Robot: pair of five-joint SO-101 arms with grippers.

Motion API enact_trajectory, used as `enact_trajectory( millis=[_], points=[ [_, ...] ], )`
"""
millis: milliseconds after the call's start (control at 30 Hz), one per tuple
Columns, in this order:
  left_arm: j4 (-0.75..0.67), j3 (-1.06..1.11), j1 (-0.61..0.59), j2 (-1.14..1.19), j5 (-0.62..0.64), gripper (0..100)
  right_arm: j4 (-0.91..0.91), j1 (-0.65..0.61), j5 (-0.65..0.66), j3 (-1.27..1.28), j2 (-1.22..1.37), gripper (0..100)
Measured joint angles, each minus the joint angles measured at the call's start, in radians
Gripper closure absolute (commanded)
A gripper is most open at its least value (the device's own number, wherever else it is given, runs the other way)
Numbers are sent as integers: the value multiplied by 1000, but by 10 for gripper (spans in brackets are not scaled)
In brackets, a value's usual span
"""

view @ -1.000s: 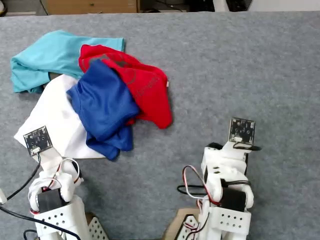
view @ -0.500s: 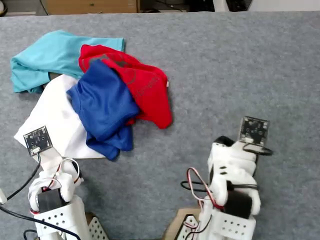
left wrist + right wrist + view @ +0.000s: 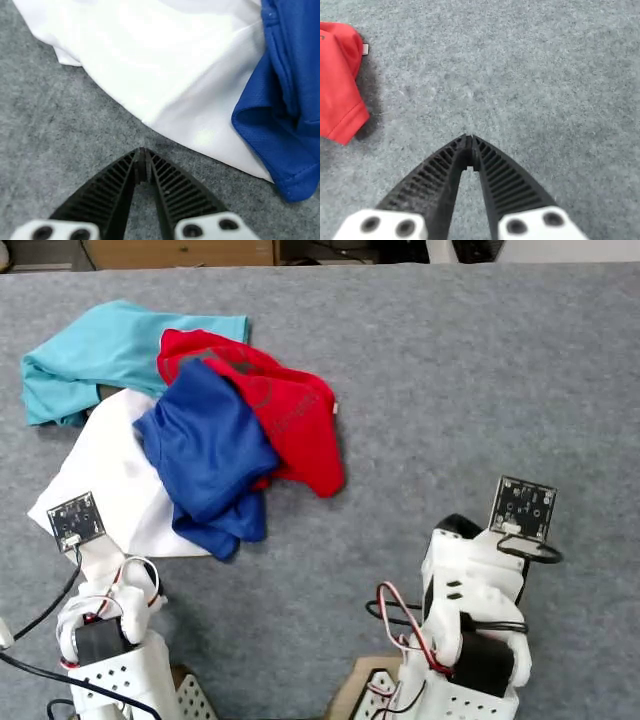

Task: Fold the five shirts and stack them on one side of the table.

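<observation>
Grey fabric is covering the tabletop (image 3: pixel 480 370), and toward its far left four shirts are lying in a loose, unfolded heap. A turquoise shirt (image 3: pixel 100 355) is lying farthest back with a red shirt (image 3: pixel 300 430) beside it. A blue shirt (image 3: pixel 205 450) is sprawling over the red one and over a white shirt (image 3: pixel 115 485), which is lying nearest the left arm. Whether a fifth is hiding beneath them I cannot tell. By the look of it the task is barely starting: nothing is folded, no stack is forming, and all the folding is waiting to be done. The left gripper (image 3: pixel 142 152) is hanging empty with jaws pressed together over bare tabletop, just beside the white shirt's hem. The right gripper (image 3: pixel 469 139) is likewise sitting closed on nothing, well apart from the heap. A small white tag (image 3: pixel 365 49) is sticking out at the red shirt's edge and a faint print (image 3: pixel 275 405) is showing on its front, but neither is giving readable writing.
</observation>
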Motion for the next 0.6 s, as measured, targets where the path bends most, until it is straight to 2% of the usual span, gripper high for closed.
enact_trajectory(
  millis=[133, 433, 600],
  points=[
    [0, 0, 0, 0, 0, 981, -37, 0, 0, 43, 0, 993],
    [0, 0, 0, 0, 0, 981, -296, 0, 0, 275, 0, 993],
    [0, 0, 0, 0, 0, 981, -318, 0, 0, 288, 0, 993]
  ],
)
